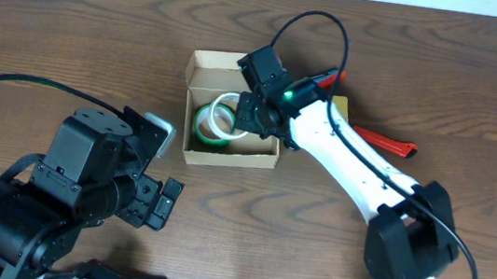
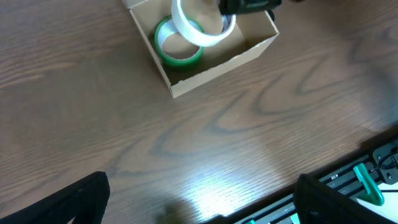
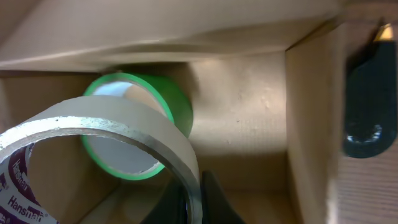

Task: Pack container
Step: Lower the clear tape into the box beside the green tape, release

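- A small open cardboard box [image 1: 227, 160] is seen from overhead near the middle of the wooden worktop [image 1: 74, 26], its lid flap folded back on the far side.
- A green tape roll [image 1: 205, 127] lies inside the box, towards its left end.
- A white tape roll [image 1: 231, 106] is held tilted over the box interior by the right end effector [image 1: 255, 119]; whether it touches the green roll cannot be told.
- Only the right wrist view shows the grip itself: the band of the white roll [image 3: 93, 124] is pinched between the closed fingers [image 3: 214, 200], and purple lettering is seen on its inner core. The green roll [image 3: 180, 106] lies flat beneath it on the box floor.
- The left end effector [image 1: 165, 169] hangs over bare worktop, in front of and to the left of the box, with nothing held.
- In the left wrist view its dark fingers [image 2: 68, 199] stand wide apart at the lower corners, and the box [image 2: 211, 70] with both rolls appears at the top.
- Only the overhead view shows a red-handled tool [image 1: 384, 141] lying right of the box, partly hidden by the right arm.
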`<state>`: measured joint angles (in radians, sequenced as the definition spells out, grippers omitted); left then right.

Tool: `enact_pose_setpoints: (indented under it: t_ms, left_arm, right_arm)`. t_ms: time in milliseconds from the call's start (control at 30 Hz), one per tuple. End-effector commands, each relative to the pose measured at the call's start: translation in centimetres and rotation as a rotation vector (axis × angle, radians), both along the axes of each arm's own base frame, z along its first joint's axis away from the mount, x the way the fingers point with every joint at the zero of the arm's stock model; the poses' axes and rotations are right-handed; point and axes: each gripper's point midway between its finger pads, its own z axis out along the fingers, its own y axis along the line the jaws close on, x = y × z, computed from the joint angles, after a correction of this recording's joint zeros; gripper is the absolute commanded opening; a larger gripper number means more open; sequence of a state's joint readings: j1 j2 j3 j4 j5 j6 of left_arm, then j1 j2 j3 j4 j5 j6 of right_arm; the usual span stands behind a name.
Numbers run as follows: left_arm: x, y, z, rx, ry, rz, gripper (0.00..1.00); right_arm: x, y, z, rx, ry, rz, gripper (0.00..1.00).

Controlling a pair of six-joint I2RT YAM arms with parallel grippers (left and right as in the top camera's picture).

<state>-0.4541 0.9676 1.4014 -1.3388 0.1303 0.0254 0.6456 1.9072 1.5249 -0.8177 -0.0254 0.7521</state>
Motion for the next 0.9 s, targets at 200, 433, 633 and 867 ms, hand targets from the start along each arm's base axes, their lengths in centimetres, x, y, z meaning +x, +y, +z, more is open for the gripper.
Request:
enact_pose_setpoints:
  t_ms: [200,433,633,867]
  left_arm:
    - [0.0,0.2,0.3,-0.001,-0.007,0.011,0.95]
    - [0.0,0.2,0.3,-0.001,-0.007,0.011,0.95]
    - [0.0,0.2,0.3,-0.001,-0.007,0.011,0.95]
    - [0.0,0.2,0.3,-0.001,-0.007,0.011,0.95]
  right_arm:
    - [1.1,1.2,-0.4,-0.047,0.008,-0.020,0.01]
    - [1.1,1.8,-0.9,-0.048,0.012,-0.025,0.01]
    - [0.6,2.6,-2.1,-0.062,0.029,-0.012,0.01]
    - [0.6,2.6,-2.4,-0.099,0.006,-0.012,0.01]
